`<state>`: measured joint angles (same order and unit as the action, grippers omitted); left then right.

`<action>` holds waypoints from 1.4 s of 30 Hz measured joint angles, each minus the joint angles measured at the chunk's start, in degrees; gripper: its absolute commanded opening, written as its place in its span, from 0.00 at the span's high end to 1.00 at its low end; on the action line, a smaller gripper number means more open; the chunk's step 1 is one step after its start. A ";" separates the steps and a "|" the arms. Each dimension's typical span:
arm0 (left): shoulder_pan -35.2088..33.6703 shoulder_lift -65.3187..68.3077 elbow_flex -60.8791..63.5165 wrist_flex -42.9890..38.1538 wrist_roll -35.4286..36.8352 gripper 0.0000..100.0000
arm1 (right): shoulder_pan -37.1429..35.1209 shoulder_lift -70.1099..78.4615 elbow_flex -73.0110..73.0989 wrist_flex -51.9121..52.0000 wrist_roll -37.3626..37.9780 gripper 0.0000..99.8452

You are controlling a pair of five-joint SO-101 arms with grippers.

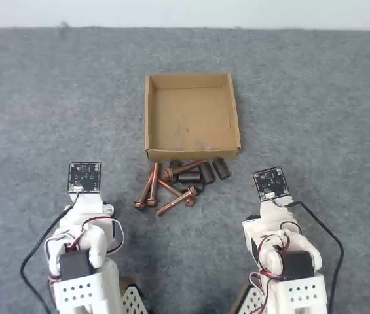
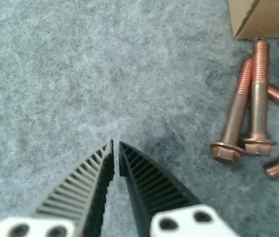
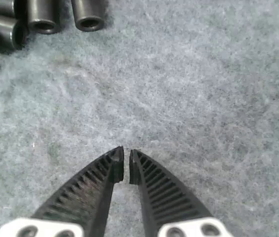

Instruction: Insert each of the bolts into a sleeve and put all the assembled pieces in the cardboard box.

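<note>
With both pairs of jaws nearly closed on nothing, the bolts (image 1: 153, 185), the leftmost two lying near-to-far, sit right of the left gripper (image 2: 116, 144), and the sleeves (image 1: 206, 172) left of the right gripper (image 3: 126, 149), all just on the near side of the cardboard box (image 1: 148, 118).

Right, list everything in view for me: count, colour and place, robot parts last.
cardboard box: one, brown, open-topped, at mid-table beyond the pile.
bolts: five, copper-coloured, in a loose pile just in front of the box, between the two arms.
sleeves: at least four, dark, along the box's front wall, some partly under bolts.
table: one, grey covering, under everything.
left gripper: one, black fingers, shut, over the table beside two bolt heads.
right gripper: one, black fingers, shut, over the table a little way from the sleeves.
</note>
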<state>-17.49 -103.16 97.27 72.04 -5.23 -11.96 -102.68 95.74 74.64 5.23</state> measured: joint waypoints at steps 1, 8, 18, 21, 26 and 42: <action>0.00 0.00 0.00 0.00 0.00 0.98 | 0.00 0.00 0.00 0.18 0.00 0.99; -0.09 0.00 -0.70 -1.49 0.00 0.98 | 0.00 0.00 0.00 0.26 0.00 0.99; 2.29 0.00 0.00 -18.11 0.00 0.98 | 2.02 -0.09 -0.26 -1.05 0.00 0.99; 2.73 0.00 0.00 -21.63 0.09 0.98 | 3.25 -0.09 -0.26 -1.14 0.00 0.99; 2.73 0.00 -3.43 -20.66 0.09 0.98 | 3.78 -0.09 -0.26 -1.14 0.00 0.99; 2.73 12.92 -25.05 -14.15 6.59 0.98 | 3.78 -0.09 -0.26 -1.14 0.00 0.99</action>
<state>-14.77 -90.24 72.22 57.89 1.36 -8.18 -102.77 95.47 73.49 5.23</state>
